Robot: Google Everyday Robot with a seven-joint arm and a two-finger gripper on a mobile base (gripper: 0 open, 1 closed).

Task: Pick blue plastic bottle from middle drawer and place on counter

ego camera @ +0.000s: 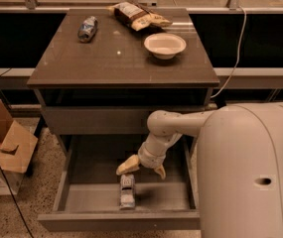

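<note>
Fingers [127,165] of the gripper [143,169] spread wide inside the middle drawer [106,221], with the blue plastic bottle [127,191] lying just frontward of them, long axis running front-to-back.

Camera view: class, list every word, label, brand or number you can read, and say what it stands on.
No text can be read.
Label on the slim clear plastic bottle in the open grey drawer, near the gripper: unreadable.
Print on the crumpled snack bag and stubby blue-wrapped bottle on the dark counter: unreadable.
</note>
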